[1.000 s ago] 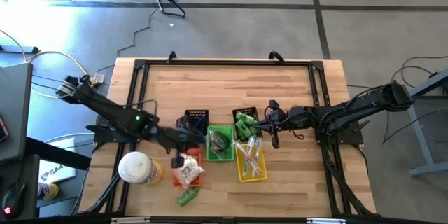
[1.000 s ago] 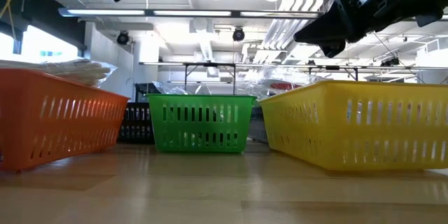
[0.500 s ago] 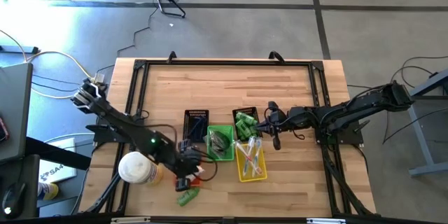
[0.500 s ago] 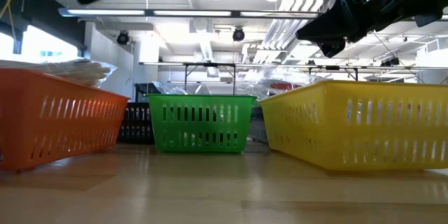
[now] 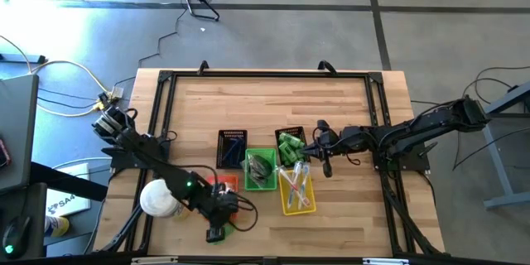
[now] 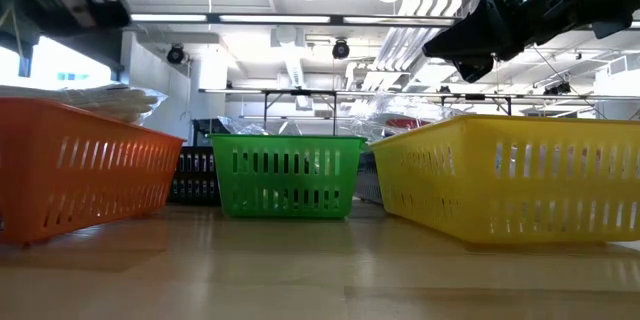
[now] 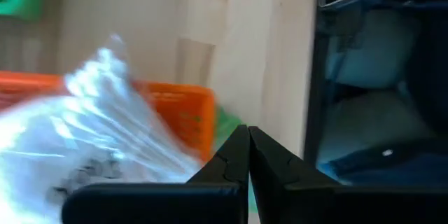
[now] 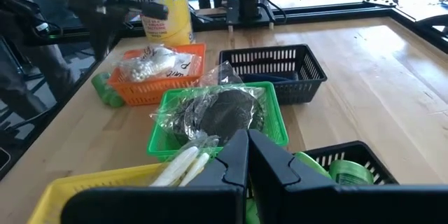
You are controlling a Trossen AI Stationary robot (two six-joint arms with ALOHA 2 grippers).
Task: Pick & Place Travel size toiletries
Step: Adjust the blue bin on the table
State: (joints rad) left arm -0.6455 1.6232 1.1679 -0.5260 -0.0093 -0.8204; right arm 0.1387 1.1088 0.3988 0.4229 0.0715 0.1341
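Note:
My left gripper point(image 5: 217, 230) point(image 7: 248, 131) is shut with nothing in it. It hangs over the table's near edge, just past the orange basket point(image 5: 222, 189) of clear-wrapped white pieces point(image 7: 84, 126). A green tube point(image 8: 105, 89) lies on the wood beside that basket, mostly under the gripper in the high view. My right gripper point(image 5: 308, 147) point(image 8: 248, 140) is shut and waits above the black basket of green tubes point(image 5: 290, 145). Wrapped dark pieces point(image 8: 220, 115) fill the green basket point(image 5: 261, 170), and slim sticks point(image 8: 185, 161) lie in the yellow basket point(image 5: 296, 190).
A tall white-and-yellow container point(image 5: 159, 199) stands close on the left of my left arm. A second black basket point(image 5: 232, 145) sits behind the orange one. Bare wood stretches across the far half of the table point(image 5: 265, 99), inside a black frame.
My left gripper has swung from above the black and green baskets toward the table's near edge, past the orange basket, sinking and rolling as it went. It stayed shut. My right arm has kept still.

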